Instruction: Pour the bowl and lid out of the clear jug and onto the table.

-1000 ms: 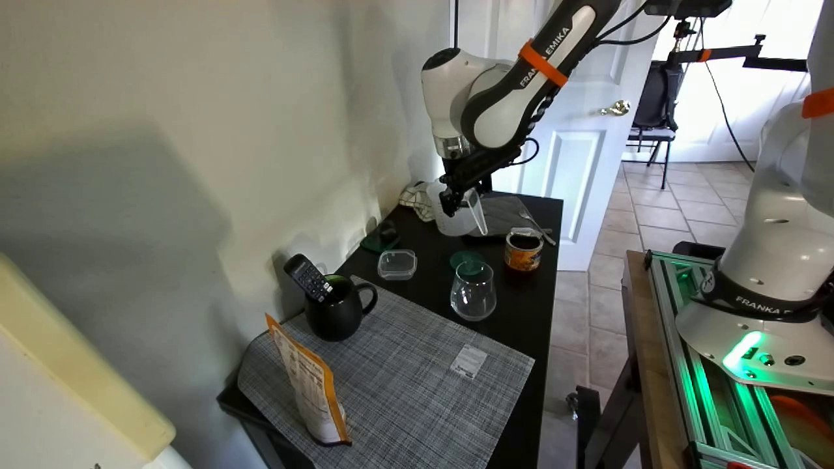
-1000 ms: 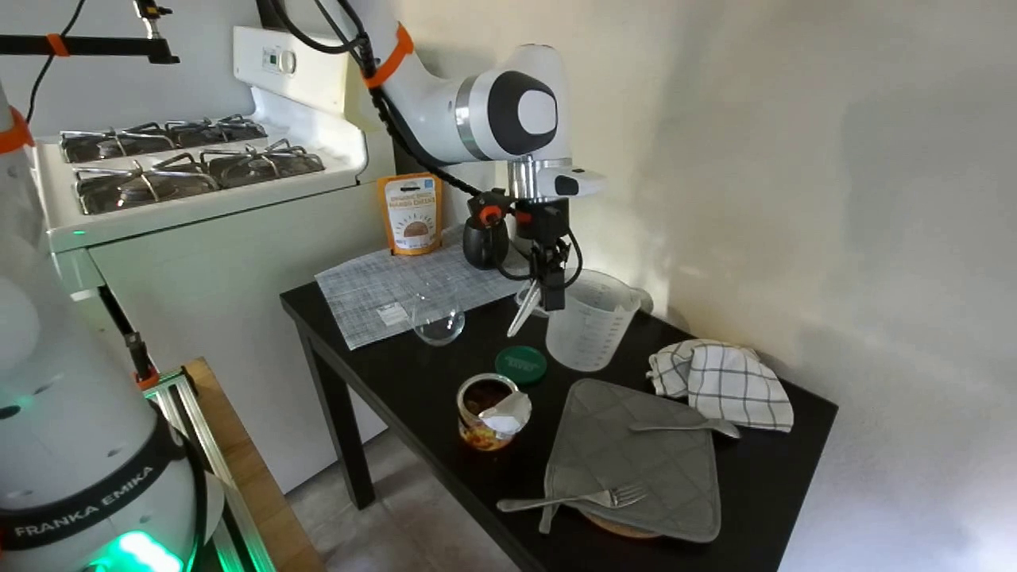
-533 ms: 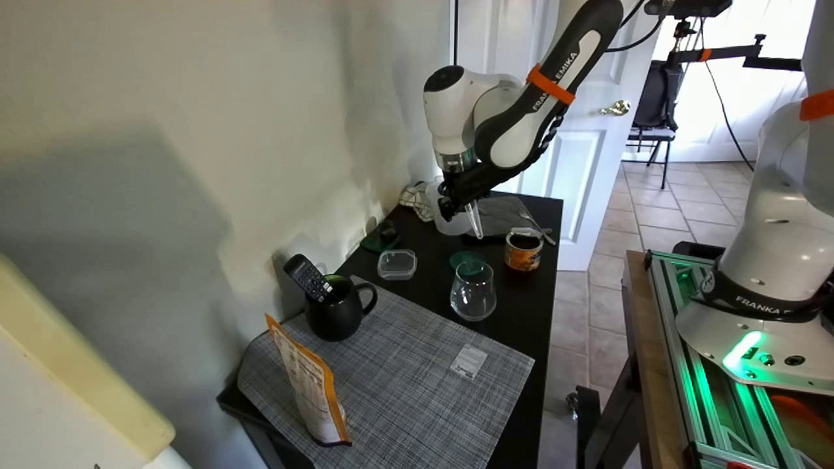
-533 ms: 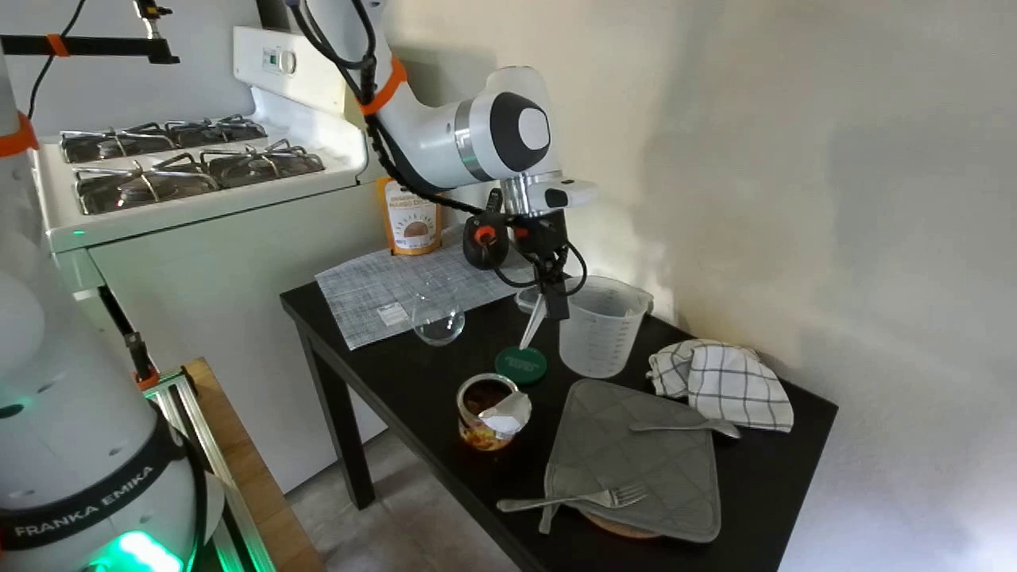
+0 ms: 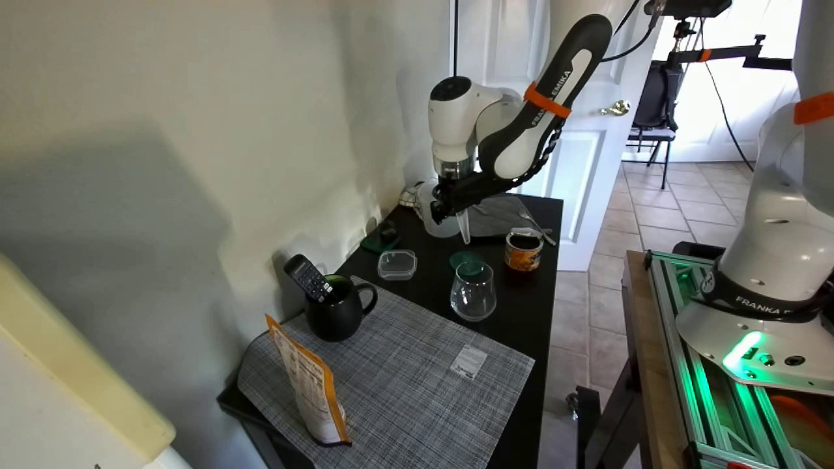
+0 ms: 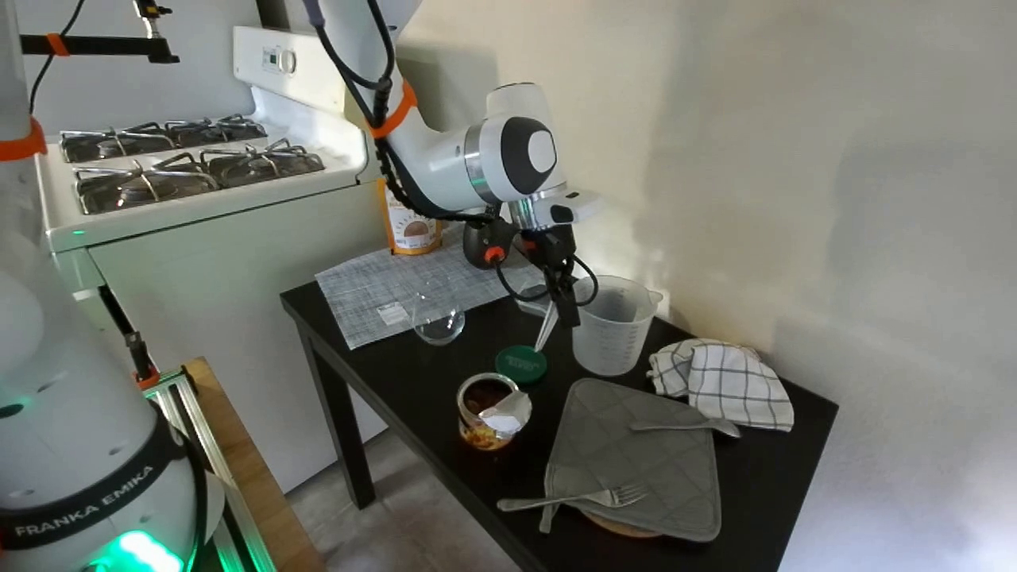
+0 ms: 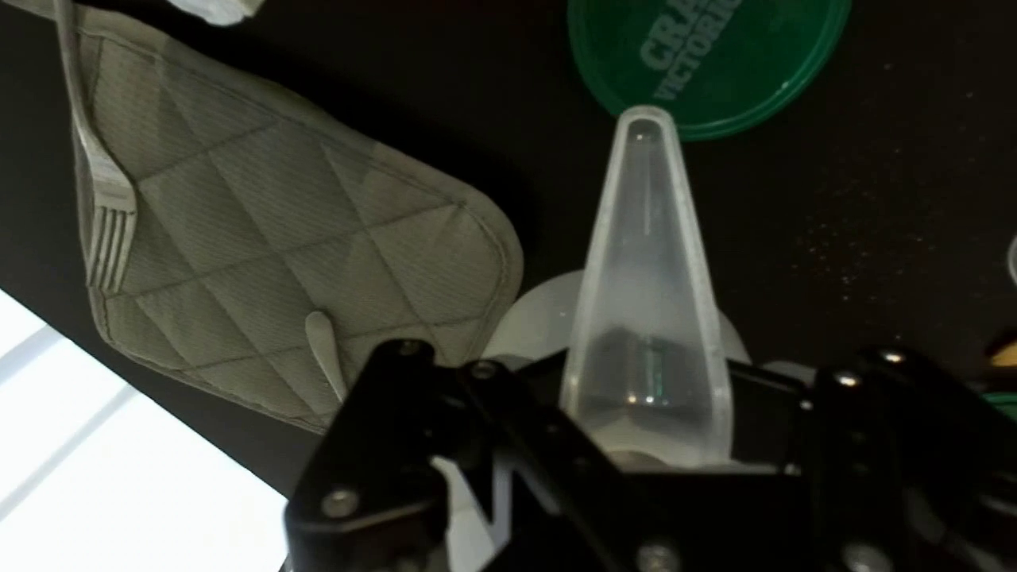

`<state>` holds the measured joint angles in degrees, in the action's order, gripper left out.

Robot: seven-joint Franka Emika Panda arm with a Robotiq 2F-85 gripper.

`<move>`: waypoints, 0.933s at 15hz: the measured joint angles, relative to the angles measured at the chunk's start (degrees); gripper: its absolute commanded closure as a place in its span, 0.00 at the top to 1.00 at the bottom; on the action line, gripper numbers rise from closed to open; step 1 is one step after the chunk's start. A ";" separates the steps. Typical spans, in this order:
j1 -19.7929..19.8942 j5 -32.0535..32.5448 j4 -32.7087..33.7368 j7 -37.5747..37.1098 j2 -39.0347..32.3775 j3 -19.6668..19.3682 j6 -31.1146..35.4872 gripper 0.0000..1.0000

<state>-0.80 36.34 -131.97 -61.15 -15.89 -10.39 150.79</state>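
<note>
Two things differ from a second ago: our gripper [image 6: 567, 310] sits lower and nearer the wall [image 6: 755, 175], and the clear jug [image 6: 612, 338] goes with it, its handle [image 7: 647, 278] hanging more steeply, as if levelled. We judge the fingers to be pinched on the handle, parted by little more than its thickness; the contact is partly hidden. The jug is right beside the gripper, on its wall side, near upright; whether it touches the table [image 6: 413, 381] we cannot tell. Below the gripper, toward the placemat [image 5: 404, 352], lie a clear tub [image 5: 397, 265] and, by the wall, a green lid [image 7: 707, 63]; we take these for the bowl and lid, so pouring looks done, leaving us to set the jug down and let go. On the other, round green lid, beyond the handle's tip, we read "CRA" and "VICTORI", both running off the wrist view's edge. "FRANKA EMIKA" shows on the arm's base [image 6: 87, 508].
</note>
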 measured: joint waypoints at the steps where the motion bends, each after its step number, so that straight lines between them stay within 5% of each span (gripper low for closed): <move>1: 0.07 -0.43 0.01 0.36 -0.44 -0.03 1.22 0.00; 2: 0.10 -1.12 0.01 0.82 -0.88 -0.08 2.44 0.00; 3: 0.11 -1.99 0.01 1.36 -1.27 -0.15 3.49 0.25; 4: 0.11 -3.35 0.01 2.03 -1.64 -0.16 4.36 0.26; 10: -0.41 -7.43 0.02 4.11 -1.48 -0.85 4.88 0.71; 14: -1.59 -7.73 0.03 5.04 1.17 -1.23 -1.40 0.98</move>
<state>-2.39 28.61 -131.94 -56.11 -14.73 -11.62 149.39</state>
